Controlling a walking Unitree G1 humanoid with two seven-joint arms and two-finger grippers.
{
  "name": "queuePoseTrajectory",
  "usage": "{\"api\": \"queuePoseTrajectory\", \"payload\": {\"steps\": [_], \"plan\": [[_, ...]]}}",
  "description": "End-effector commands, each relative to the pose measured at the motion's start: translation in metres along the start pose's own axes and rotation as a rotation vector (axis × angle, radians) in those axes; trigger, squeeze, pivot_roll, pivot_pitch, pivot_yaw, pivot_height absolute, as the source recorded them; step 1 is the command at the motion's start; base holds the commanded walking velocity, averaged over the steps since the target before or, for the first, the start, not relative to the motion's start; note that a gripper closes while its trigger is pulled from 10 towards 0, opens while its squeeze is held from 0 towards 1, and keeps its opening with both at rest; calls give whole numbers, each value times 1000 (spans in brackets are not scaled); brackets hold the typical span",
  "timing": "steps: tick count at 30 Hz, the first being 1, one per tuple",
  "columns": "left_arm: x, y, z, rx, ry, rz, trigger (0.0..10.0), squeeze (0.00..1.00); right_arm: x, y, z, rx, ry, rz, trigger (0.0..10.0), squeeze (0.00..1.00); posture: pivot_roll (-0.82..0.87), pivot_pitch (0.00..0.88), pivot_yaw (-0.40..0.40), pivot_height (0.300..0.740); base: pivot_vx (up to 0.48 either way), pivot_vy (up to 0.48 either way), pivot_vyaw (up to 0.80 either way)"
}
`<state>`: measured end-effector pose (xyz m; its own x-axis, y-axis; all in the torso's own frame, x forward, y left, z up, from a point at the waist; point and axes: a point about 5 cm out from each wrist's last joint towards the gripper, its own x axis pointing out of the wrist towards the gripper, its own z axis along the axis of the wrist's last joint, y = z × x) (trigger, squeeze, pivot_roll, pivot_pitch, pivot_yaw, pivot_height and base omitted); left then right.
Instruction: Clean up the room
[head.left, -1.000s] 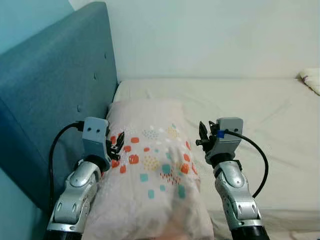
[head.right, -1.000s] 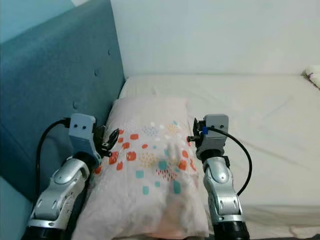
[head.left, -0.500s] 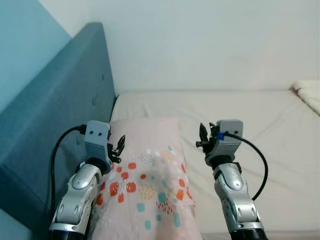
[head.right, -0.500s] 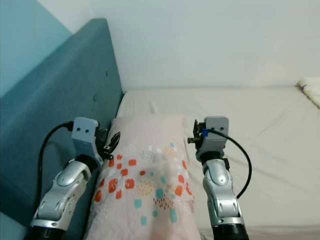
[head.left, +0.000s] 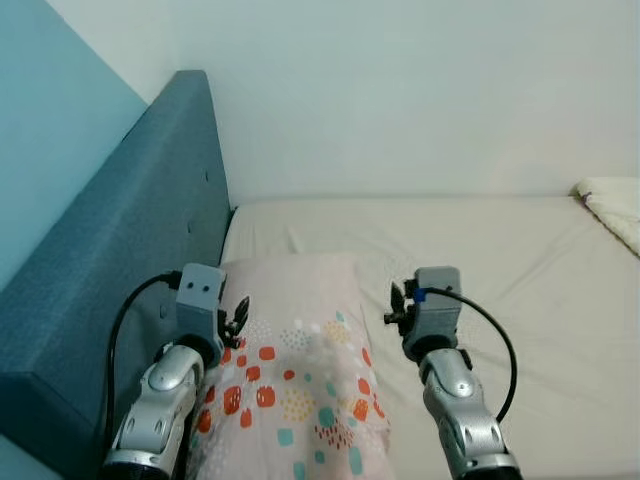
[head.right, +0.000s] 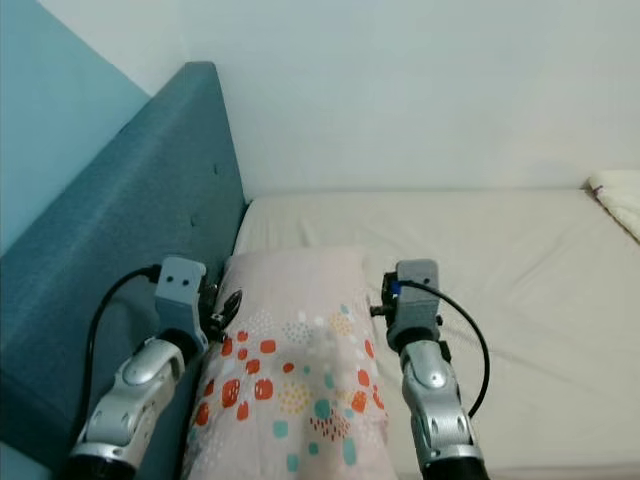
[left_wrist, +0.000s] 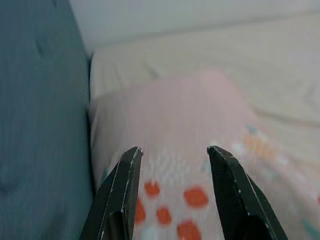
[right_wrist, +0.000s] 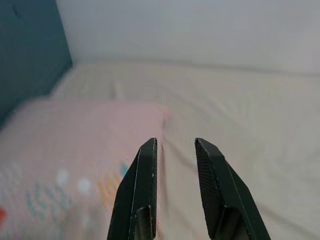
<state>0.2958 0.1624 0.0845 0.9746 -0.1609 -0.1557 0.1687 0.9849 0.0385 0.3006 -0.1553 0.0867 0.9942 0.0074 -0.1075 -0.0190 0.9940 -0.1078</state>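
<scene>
A pink pillow (head.left: 295, 375) with orange and teal dots lies on the cream bed (head.left: 520, 260), its long side against the teal headboard (head.left: 120, 240). My two arms flank it. My left gripper (head.left: 240, 314) hovers at the pillow's headboard side, open, with nothing between its fingers (left_wrist: 131, 165). On the pillow's other edge, my right gripper (head.left: 394, 302) is open too, its fingers a little apart and pointing along the mattress. The right wrist view has the pillow (right_wrist: 75, 145) just beside the fingers (right_wrist: 146, 170).
The pale wall (head.left: 400, 90) stands behind the bed. A white cushion or folded cloth (head.left: 610, 203) lies at the bed's far right edge. Bare mattress stretches to the right of the pillow.
The whole view has tilted upward, so the pillow and arms sit lower in the picture. Both grippers remain open beside the pillow; the right one now sits slightly further left in the picture.
</scene>
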Motion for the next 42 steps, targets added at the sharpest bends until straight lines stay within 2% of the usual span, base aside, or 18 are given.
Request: {"api": "queuePoseTrajectory", "payload": {"steps": [1, 8, 15, 24, 42], "plan": [[-4, 3, -13, 28, 39, 6, 10000, 0, -6, -1, -18, -26, 64, -14, 10000, 0, 8, 0, -40, 740, 0, 0, 0], [-7, 1, -15, 14, 37, -3, 10000, 0, -12, 1, -22, 8, 48, -12, 10000, 0, 2, 0, -29, 740, 0, 0, 0], [-3, 0, -14, 2, 44, 4, 10000, 0, -9, -3, -19, 19, 35, -27, 10000, 0, 1, 0, -22, 740, 0, 0, 0], [1, 3, -14, -52, 46, 71, 10000, 0, -8, -5, -14, 30, 9, -40, 10000, 0, -3, 8, -16, 740, 0, 0, 0], [3, 2, -8, -49, 35, 71, 10000, 0, -9, -2, -15, 52, 12, -40, 10000, 0, 27, 20, -11, 740, 0, 0, 0]]}}
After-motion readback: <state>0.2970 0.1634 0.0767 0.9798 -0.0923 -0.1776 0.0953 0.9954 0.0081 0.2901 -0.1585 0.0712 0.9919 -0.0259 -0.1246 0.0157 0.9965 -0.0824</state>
